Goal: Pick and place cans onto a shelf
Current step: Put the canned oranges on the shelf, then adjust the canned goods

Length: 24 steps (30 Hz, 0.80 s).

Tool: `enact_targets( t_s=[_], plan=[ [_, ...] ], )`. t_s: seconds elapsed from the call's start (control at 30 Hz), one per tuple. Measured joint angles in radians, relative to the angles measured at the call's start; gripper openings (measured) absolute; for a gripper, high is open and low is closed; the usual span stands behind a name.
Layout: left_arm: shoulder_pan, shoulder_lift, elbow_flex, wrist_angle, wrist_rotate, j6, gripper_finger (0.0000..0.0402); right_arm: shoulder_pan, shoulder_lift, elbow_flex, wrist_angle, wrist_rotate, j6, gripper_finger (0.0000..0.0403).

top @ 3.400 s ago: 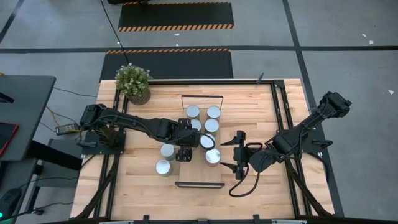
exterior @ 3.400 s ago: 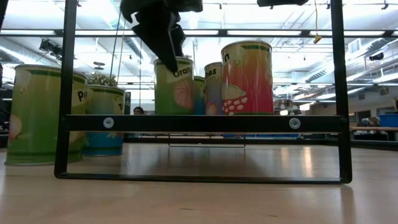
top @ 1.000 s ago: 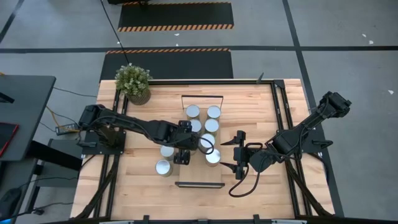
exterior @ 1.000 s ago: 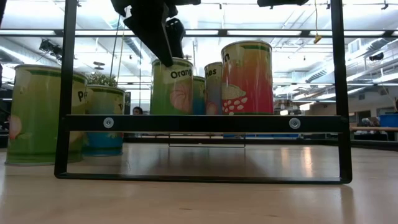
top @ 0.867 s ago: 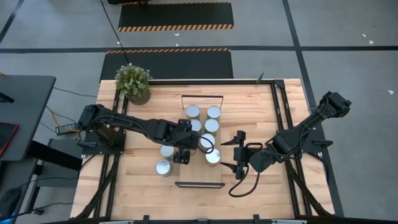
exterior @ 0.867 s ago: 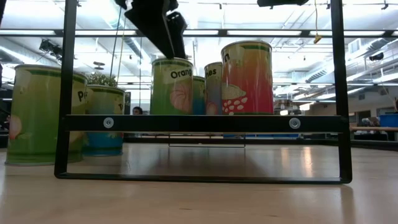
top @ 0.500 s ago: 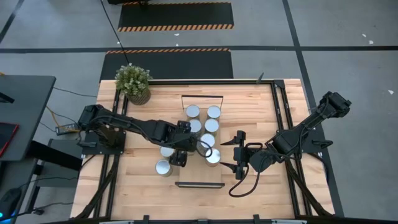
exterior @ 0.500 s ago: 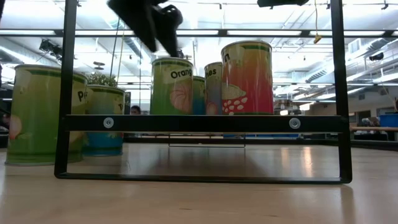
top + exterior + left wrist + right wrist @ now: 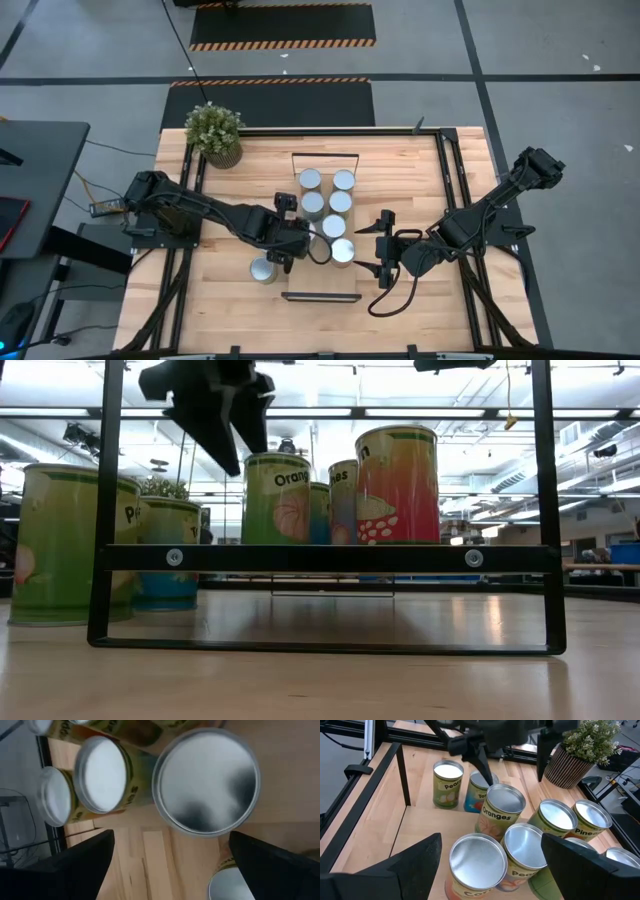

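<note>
The shelf (image 9: 305,282) is a light-wood board with black end bars (image 9: 320,557). Several cans stand on it, among them an orange-labelled one (image 9: 277,495) and a red one (image 9: 397,485). Left of the shelf, two cans stand on the table: a blue-sided one (image 9: 476,790) and a green one (image 9: 263,270). My left gripper (image 9: 284,248) hangs open above the blue-sided can, whose silver top (image 9: 207,780) shows between its fingers in the left wrist view. My right gripper (image 9: 384,246) waits open to the right of the shelf, with nothing between its fingers.
A potted plant (image 9: 213,130) stands at the table's far left corner. Black frame rails (image 9: 452,180) run along the table's left and right sides. Bare wood lies between the shelf and the near edge. A dark side table (image 9: 35,180) stands off the left side.
My left gripper has moved away from above the orange-labelled can on the shelf, toward the table's left and near edges. It has turned and tipped as it went and has stayed open. The cans have not moved.
</note>
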Motion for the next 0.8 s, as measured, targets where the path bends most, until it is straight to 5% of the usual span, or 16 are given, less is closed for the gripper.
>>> enact_targets(
  t_s=[0.47, 0.67, 0.8],
  plan=[
    [0.018, 0.0, -0.029, 0.063, -0.102, -0.005, 0.04, -0.001, 0.0, 0.0, -0.112, 0.057, 0.078, 0.035],
    [0.013, 0.0, -0.029, -0.122, -0.081, 0.028, 0.04, -0.067, 0.0, 0.0, -0.318, 0.035, 0.173, 0.035],
    [0.045, -0.008, -0.029, -0.157, 0.025, 0.048, 0.04, -0.172, 0.0, -0.024, -0.357, -0.043, 0.147, 0.035]
  ],
)
